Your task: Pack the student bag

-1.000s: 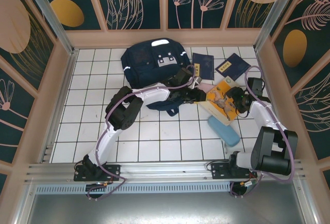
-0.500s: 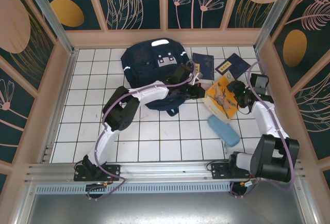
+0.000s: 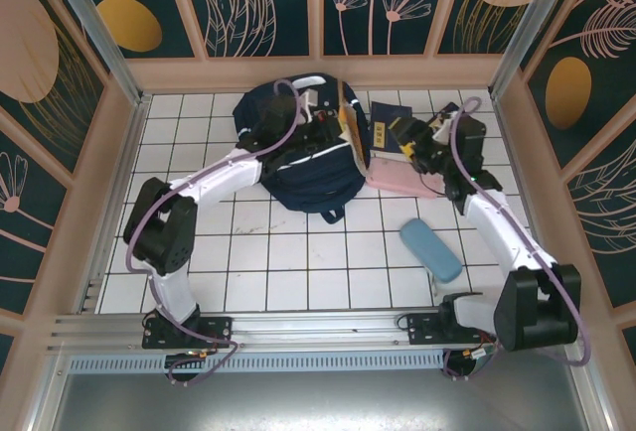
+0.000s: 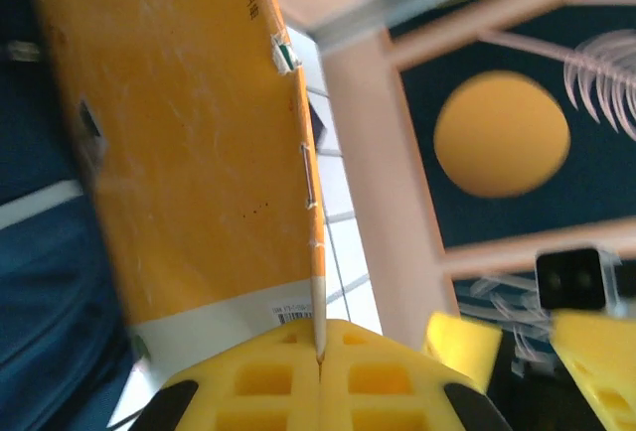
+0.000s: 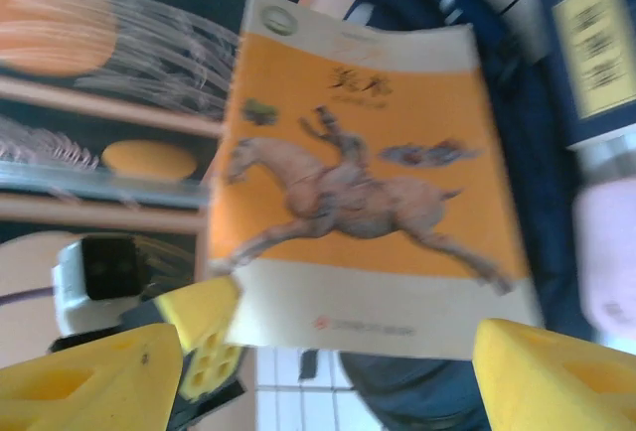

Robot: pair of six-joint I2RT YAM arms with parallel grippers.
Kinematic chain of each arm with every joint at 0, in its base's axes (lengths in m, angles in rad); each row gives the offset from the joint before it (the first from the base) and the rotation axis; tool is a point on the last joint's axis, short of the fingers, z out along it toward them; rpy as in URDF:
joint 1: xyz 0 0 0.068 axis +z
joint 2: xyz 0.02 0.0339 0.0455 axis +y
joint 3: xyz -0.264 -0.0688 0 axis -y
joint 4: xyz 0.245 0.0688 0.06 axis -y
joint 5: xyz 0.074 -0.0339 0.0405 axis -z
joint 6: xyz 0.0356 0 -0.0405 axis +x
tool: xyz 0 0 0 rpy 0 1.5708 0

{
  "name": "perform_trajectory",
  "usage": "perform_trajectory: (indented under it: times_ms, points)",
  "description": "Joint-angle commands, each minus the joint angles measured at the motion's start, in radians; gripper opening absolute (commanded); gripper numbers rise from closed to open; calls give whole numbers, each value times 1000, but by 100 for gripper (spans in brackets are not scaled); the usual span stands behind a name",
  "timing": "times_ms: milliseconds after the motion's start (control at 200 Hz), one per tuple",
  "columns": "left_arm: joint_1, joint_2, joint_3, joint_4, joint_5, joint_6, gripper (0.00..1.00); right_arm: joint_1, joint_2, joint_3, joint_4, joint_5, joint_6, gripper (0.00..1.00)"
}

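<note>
The student bag (image 3: 316, 179), dark navy with white stripes, lies at the back middle of the tiled table. My left gripper (image 3: 336, 139) is shut on the edge of a thin orange book (image 3: 350, 131), holding it upright on edge over the bag's right side. In the left wrist view the yellow pads (image 4: 248, 381) pinch the book (image 4: 189, 153) edge-on, with the bag (image 4: 40, 302) beside it. My right gripper (image 3: 413, 145) is open just right of the book. Its wrist view faces the horse cover (image 5: 358, 183) between spread fingertips (image 5: 556, 371), with nothing held.
A pink case (image 3: 402, 179) lies right of the bag and a light blue case (image 3: 430, 250) nearer the front. Two navy booklets (image 3: 390, 123) (image 3: 449, 119) lie at the back right. Wooden-framed walls close in the back and sides. White tiles lie bare at front left.
My left arm has lifted the orange book off the table and swung it left, upright over the bag. My right gripper followed toward the back. The pink case has come into view.
</note>
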Motion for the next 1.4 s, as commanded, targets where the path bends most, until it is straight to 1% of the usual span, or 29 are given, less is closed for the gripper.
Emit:
perform_trajectory:
  times_ms: [0,45,90,185,265,390,455,556,691,891,986,1061,1111,1191,1391]
  points:
    - [-1,-94,-137,101,-262,-162,0,87,81,-56,300,-38,212,80]
    - [2,-136,-195,109,-320,-210,0,117,122,-66,361,-33,262,80]
    - [1,-154,-242,123,-343,-256,0,142,163,-84,430,-38,313,81]
    - [2,-164,-308,136,-336,-328,0,194,242,-128,564,-42,418,82]
    - [3,-165,-341,150,-318,-366,0,238,302,-139,612,-47,475,82]
    - [1,-167,-348,156,-300,-375,0,282,365,-181,729,-19,560,82]
    - [-2,-162,-331,159,-299,-359,0,299,392,-179,744,-2,584,82]
    - [-2,-142,-281,113,-273,-333,0,321,448,-166,778,22,626,82]
    - [-3,-152,-312,150,-252,-376,0,342,533,-148,898,61,709,80]
    - [-2,-165,-336,156,-246,-401,0,358,573,-162,1023,190,767,74]
    - [-3,-169,-348,162,-237,-410,0,357,577,-161,1041,229,783,71]
    - [-1,-170,-349,167,-231,-415,0,357,586,-158,1062,250,798,65]
    - [-2,-172,-376,167,-226,-418,0,357,588,-157,1075,263,807,60]
    - [-1,-178,-389,170,-224,-419,0,357,586,-162,1074,279,810,53]
    - [-3,-195,-418,173,-211,-421,0,358,584,-156,1029,305,814,39]
